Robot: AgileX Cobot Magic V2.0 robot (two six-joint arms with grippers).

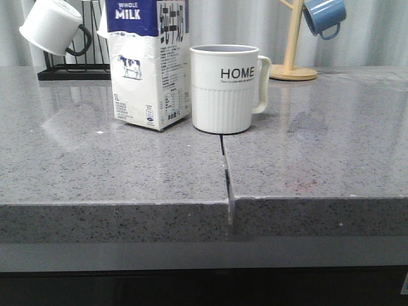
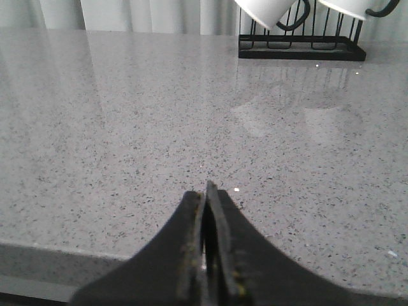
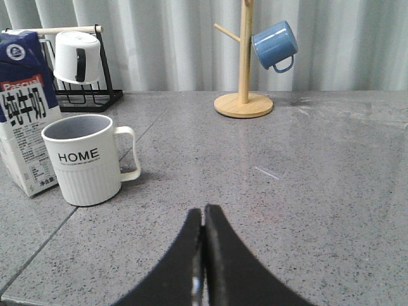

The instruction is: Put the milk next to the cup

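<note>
The milk carton [image 1: 148, 64], white with a blue "WHOLE MILK" top band and a cow picture, stands upright on the grey counter, close beside the left of the white "HOME" cup [image 1: 224, 89]. Both also show in the right wrist view: the milk carton [image 3: 25, 115] and the cup [image 3: 84, 159], handle toward the right. My right gripper [image 3: 204, 210] is shut and empty, well above the counter, well short of the cup. My left gripper [image 2: 205, 191] is shut and empty over bare counter. Neither gripper shows in the front view.
A black rack [image 1: 73, 70] with a plain white mug [image 1: 52, 25] stands behind the milk; it also shows in the left wrist view [image 2: 299, 48]. A wooden mug tree [image 1: 293, 64] with a blue mug [image 1: 324, 16] stands at the back right. A seam [image 1: 226, 172] splits the counter.
</note>
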